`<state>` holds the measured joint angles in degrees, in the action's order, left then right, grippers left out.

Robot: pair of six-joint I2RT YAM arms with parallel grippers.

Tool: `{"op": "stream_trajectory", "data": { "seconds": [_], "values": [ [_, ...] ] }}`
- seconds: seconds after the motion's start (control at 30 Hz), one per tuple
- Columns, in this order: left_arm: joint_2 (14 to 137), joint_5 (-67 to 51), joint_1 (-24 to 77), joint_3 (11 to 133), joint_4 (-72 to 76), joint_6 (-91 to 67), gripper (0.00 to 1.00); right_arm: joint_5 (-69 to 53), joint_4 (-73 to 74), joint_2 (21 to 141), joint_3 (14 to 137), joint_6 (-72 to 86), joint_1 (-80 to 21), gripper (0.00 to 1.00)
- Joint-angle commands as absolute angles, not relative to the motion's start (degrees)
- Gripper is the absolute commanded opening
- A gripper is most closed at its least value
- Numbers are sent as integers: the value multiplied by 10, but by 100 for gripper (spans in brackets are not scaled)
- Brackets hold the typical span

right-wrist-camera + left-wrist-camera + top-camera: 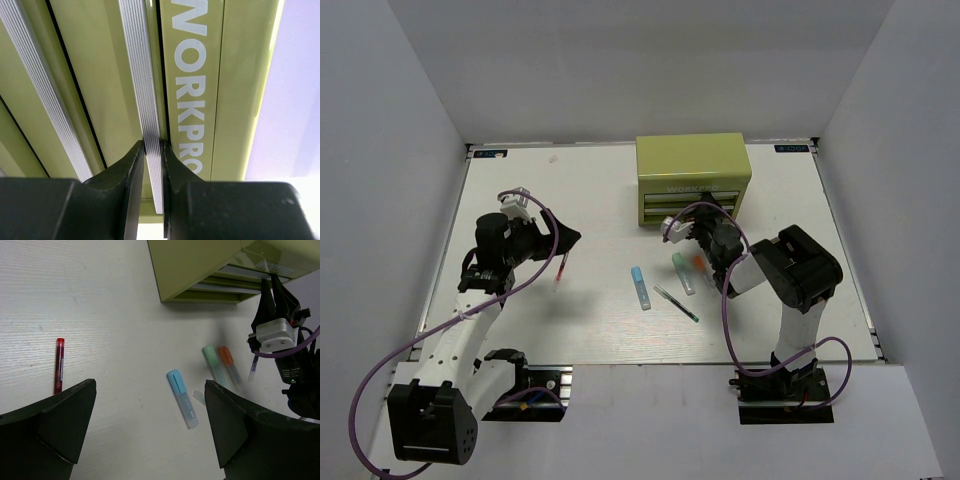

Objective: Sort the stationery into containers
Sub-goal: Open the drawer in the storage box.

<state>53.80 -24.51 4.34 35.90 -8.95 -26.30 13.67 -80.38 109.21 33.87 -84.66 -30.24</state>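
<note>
The olive-green tool chest [693, 175] stands at the back of the table, both drawers pushed in. My right gripper [152, 150] is shut on the ribbed silver handle [142, 75] of the upper drawer, next to the pale lettering [192, 85]. On the table lie a red pen [59, 365], a blue-capped marker [182, 397], a green-capped marker [214, 362], an orange-capped marker [227, 360] and a purple pen [253, 369]. A dark green pen [677, 303] lies near the blue marker. My left gripper [150, 430] hangs open and holds nothing, high above the table near the red pen [561, 268].
The lower drawer's handle [40, 90] runs parallel to the gripped one. White walls close in the table on three sides. The right arm's purple cable [725, 300] loops down over the table's near right part.
</note>
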Motion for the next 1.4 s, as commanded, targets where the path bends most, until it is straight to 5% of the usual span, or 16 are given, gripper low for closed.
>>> {"op": "stream_trajectory", "data": {
  "seconds": [0.0, 0.7, 0.77, 0.83, 0.93, 1.37],
  "values": [
    [529, -252, 41, 353, -83, -255, 99, 133, -1082, 1089, 308, -817, -303, 12],
    [512, -258, 41, 353, -77, -260, 99, 64, -1080, 957, 139, -759, -332, 5],
    [507, -258, 41, 353, -77, -265, 99, 69, -1080, 955, 135, -762, -337, 9],
    [507, -258, 41, 353, -77, -265, 99, 78, -1080, 960, 141, -761, -337, 27],
    [502, -263, 41, 353, -83, -265, 99, 94, -1081, 971, 159, -762, -338, 38],
    [469, -263, 41, 343, -105, -271, 99, 88, -1074, 927, 130, -752, -338, 66]
  ]
}}
